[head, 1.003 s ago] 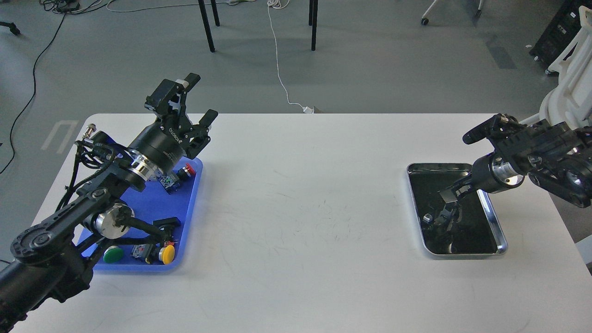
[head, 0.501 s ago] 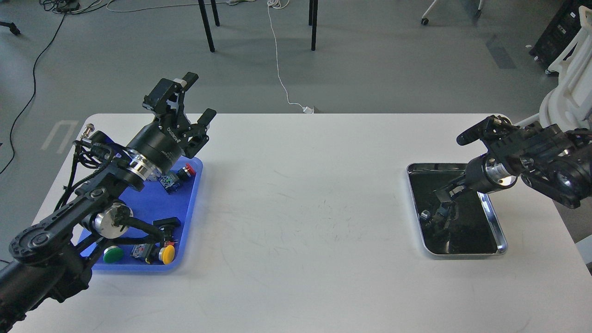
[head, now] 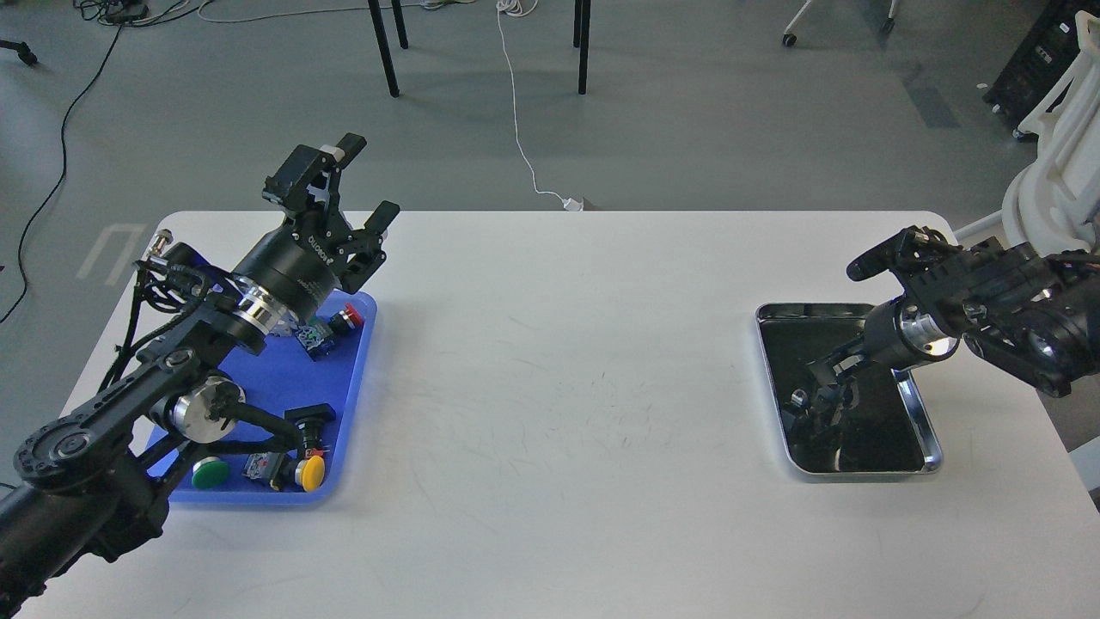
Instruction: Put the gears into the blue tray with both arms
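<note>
On the left of the table (head: pixel 550 387) your blue tray (head: pixel 284 378) holds push-button switches: a red-capped one (head: pixel 347 317) near its far corner, and a green-capped one (head: pixel 210 473) and a yellow-capped one (head: pixel 310 472) along the near rim. You can't make out any gear among them, though the left arm covers a good part of the tray floor, so you can't rule one out. Your left gripper (head: pixel 344 193) hangs above the tray's far edge, pointing up and away, its fingers spread apart with nothing between them.

Well across the bare table, the silver-rimmed metal tray (head: pixel 932 456) sits on the right. Your right gripper (head: pixel 825 391) reaches down into it, dark against the dark, mirror-like floor; whether its fingers are apart or together cannot be told. A small roundish piece (head: pixel 799 397) lies just beside them, possibly a gear.

Judged from this, the task looks early: a pickup on the right seems to be in hand, and every carry to the blue tray appears left to do.
</note>
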Action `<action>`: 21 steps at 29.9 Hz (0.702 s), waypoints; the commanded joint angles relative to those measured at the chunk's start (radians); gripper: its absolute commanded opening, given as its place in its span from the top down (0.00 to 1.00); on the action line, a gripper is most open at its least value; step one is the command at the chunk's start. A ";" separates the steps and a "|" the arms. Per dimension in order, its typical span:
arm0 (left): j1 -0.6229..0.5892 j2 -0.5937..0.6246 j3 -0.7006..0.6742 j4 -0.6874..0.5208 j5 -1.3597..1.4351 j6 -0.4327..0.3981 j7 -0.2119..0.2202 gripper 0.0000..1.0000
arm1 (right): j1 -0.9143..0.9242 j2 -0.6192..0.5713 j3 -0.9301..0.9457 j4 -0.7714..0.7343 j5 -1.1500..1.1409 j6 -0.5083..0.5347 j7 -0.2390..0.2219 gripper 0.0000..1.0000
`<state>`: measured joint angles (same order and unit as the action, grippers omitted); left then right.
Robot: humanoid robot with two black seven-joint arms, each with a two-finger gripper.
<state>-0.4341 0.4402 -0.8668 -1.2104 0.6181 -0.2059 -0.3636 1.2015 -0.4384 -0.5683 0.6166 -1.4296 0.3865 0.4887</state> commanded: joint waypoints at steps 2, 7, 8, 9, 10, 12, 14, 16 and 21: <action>0.002 0.000 0.000 0.000 0.000 0.000 0.000 0.02 | 0.000 0.000 0.002 -0.001 0.001 0.000 0.000 0.52; 0.005 0.000 -0.001 0.000 0.000 0.000 0.000 0.02 | 0.000 0.001 0.004 -0.011 0.001 0.000 0.000 0.60; 0.005 0.000 -0.001 0.000 0.000 -0.001 0.000 0.02 | -0.002 0.001 0.004 -0.011 0.001 0.000 0.000 0.61; 0.005 0.000 -0.001 0.000 0.000 0.000 0.000 0.02 | -0.003 0.001 0.004 -0.011 0.001 0.000 0.000 0.64; 0.005 0.000 -0.003 0.000 0.000 0.000 0.000 0.02 | -0.005 0.001 0.004 -0.011 0.001 0.000 0.000 0.67; 0.005 0.000 -0.003 0.000 0.000 0.000 0.000 0.02 | -0.005 0.000 0.004 -0.011 0.001 0.000 0.000 0.70; 0.005 0.000 -0.003 0.000 0.000 0.000 0.000 0.02 | -0.005 0.000 0.002 -0.011 0.001 0.000 0.000 0.73; 0.003 0.000 -0.003 0.000 0.000 0.000 0.000 0.02 | -0.005 -0.002 0.002 -0.009 0.001 0.002 0.000 0.76; 0.003 0.000 -0.003 0.000 0.000 0.000 0.000 0.02 | -0.005 -0.006 0.004 -0.003 0.001 0.003 0.000 0.83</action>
<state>-0.4302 0.4403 -0.8699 -1.2103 0.6182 -0.2057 -0.3636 1.1961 -0.4412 -0.5646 0.6100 -1.4276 0.3881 0.4893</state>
